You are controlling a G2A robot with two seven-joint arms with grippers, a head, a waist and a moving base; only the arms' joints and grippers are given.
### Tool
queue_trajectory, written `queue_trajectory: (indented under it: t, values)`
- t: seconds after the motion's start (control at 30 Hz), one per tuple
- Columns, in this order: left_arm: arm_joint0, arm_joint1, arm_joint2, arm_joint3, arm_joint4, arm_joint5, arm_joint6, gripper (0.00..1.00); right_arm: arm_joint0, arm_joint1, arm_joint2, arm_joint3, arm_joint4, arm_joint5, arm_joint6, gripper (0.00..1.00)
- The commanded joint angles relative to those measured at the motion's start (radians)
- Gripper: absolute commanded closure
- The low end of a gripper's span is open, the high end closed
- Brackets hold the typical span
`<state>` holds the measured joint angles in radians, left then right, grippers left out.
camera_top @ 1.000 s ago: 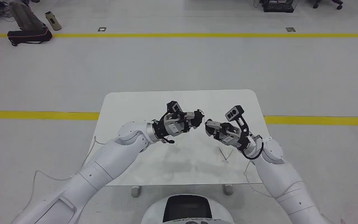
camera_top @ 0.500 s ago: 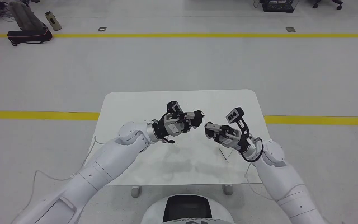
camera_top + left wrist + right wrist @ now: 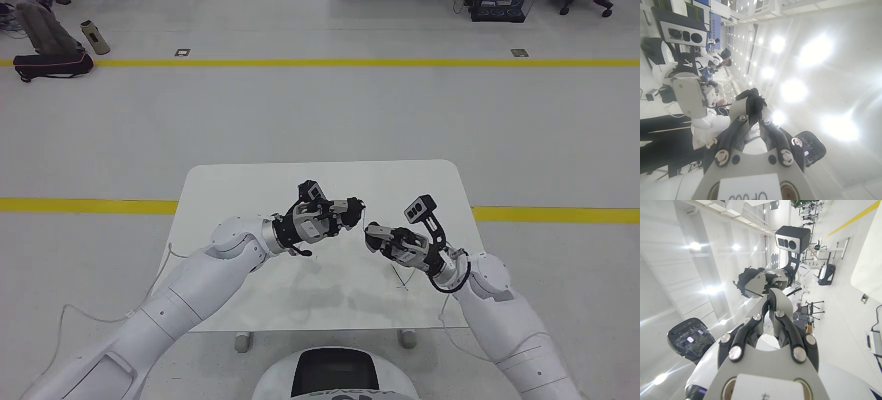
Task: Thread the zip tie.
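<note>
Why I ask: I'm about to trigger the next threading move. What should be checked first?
1. The right gripper is shut on the zip tie: ok.
2. The left gripper is shut: ok.
3. The left gripper pinches the zip tie itself: cannot tell, dark ragged material covers its fingertips.
4. The zip tie runs from the right gripper across to the left gripper: ok.
5. Tip fed through the head: cannot tell.
6. The two grippers are close but apart in the top view: ok.

Thin zip tie point(image 3: 753, 290) in right tool point(image 3: 769, 297)
</note>
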<state>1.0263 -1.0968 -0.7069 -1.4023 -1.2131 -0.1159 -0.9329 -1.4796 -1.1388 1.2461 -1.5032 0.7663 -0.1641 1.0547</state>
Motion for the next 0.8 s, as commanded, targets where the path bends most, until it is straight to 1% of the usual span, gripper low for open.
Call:
queue_trajectory:
  t: [0.0, 0.37, 0.77]
  values:
    - [0.0, 0.0, 0.0, 0.0, 0.0, 0.0, 0.0, 1.0, 0.001, 0.0, -0.002, 0.0, -0.006, 0.002, -0.002, 1.0]
    - [0.0, 0.0, 0.0, 0.0, 0.0, 0.0, 0.0, 1.0, 0.014, 0.001, -0.01, 0.01, -0.047, 0.008, -0.007, 1.0]
    - [0.0, 0.0, 0.0, 0.0, 0.0, 0.0, 0.0, 1.0, 0.029, 0.0, -0.026, 0.034, -0.066, 0.005, -0.006, 1.0]
